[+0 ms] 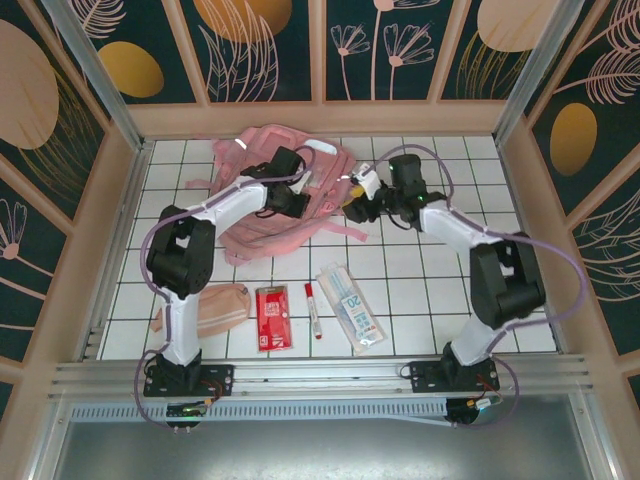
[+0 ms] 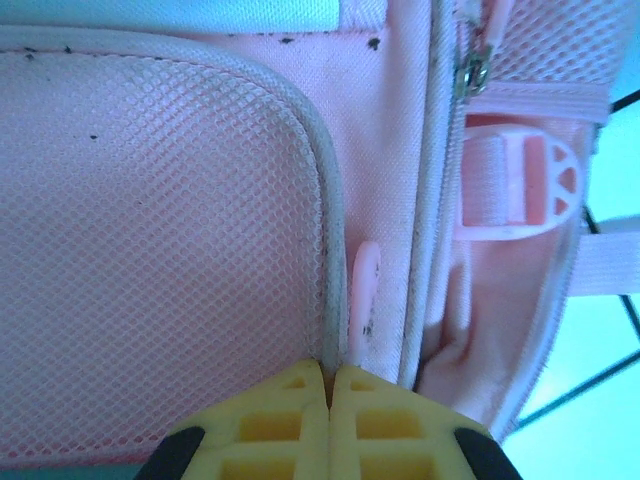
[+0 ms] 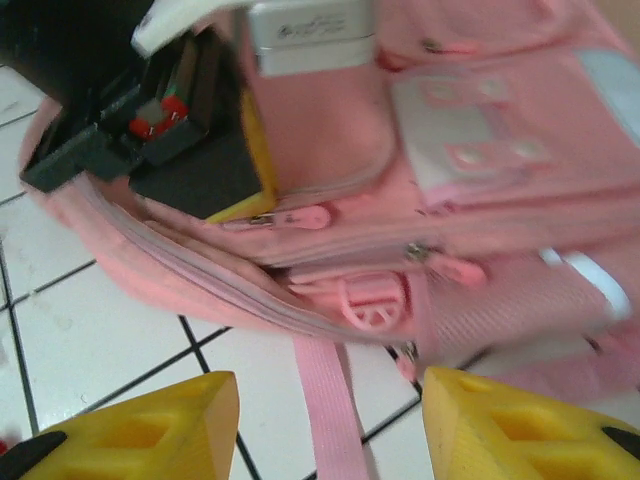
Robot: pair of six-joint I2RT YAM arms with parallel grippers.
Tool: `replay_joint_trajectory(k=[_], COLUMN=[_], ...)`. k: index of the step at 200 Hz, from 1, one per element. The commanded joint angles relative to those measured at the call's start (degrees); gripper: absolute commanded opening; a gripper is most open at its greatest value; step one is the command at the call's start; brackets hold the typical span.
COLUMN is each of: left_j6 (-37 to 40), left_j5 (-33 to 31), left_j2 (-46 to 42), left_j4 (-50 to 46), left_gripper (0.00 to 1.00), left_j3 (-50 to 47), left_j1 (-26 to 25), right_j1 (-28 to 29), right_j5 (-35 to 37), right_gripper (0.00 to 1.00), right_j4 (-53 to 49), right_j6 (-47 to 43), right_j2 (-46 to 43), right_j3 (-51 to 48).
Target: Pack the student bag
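The student bag [image 1: 262,145], a big light-pink backpack, lies flat at the back middle of the tiled table. My left gripper [image 1: 297,200] rests on top of it. In the left wrist view its yellow fingers [image 2: 300,420] are pressed together on the grey piping [image 2: 322,220] that edges the bag's mesh pocket [image 2: 150,250]. My right gripper [image 1: 355,210] hangs at the bag's right side. It stands open [image 3: 330,415] above a loose pink strap [image 3: 318,375] and bare tile, close to a zip pull [image 3: 310,215] and a pink buckle [image 3: 365,300], and it holds nothing.
Along the near edge lie a peach-pink pencil pouch [image 1: 215,308], a red booklet [image 1: 272,317], a red and white marker [image 1: 313,308] and a clear packet [image 1: 350,305]. Wooden walls close in the table on three sides.
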Motion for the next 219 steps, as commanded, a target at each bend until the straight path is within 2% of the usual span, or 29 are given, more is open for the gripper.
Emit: replay_joint_trajectory(k=[1, 17, 58, 98, 139, 171, 219], left_j6=[-0.6, -0.8, -1.8, -1.6, -2.5, -2.6, -4.6], left_j5=[5.4, 5.1, 9.3, 9.3, 7.7, 8.3, 11.2], left_j2=[-4.7, -4.8, -6.1, -6.7, -6.7, -6.3, -6.2], left_j4=[-4.0, -5.9, -6.4, -7.0, -6.8, -7.0, -5.0], left_gripper=[0.00, 0.00, 0.00, 0.00, 0.00, 0.00, 0.00], left_j3=[2.6, 4.5, 6.4, 8.3, 9.6, 10.8, 10.4], left_j1=[-0.5, -0.3, 0.0, 0.2, 0.3, 0.3, 0.3], right_j1=[-0.5, -0.6, -0.8, -1.1, -2.3, -2.9, -1.1], right_j5=[-9.5, -7.1, -2.1, 1.6, 1.2, 0.4, -3.8], right_gripper=[0.50, 0.50, 0.45, 0.45, 0.48, 0.48, 0.35], right_j4=[-8.7, -9.0, -7.2, -16.9, -22.6, -22.3, -12.0], right_j6=[-18.7, -21.8, -25.3, -30.4, -32.5, -33.4, -28.9], right_j2=[6.7, 12.2, 22.1, 27.7, 27.0, 25.8, 24.3], right_j3=[9.4, 14.4, 23.4, 29.9, 28.3, 25.4, 21.8])
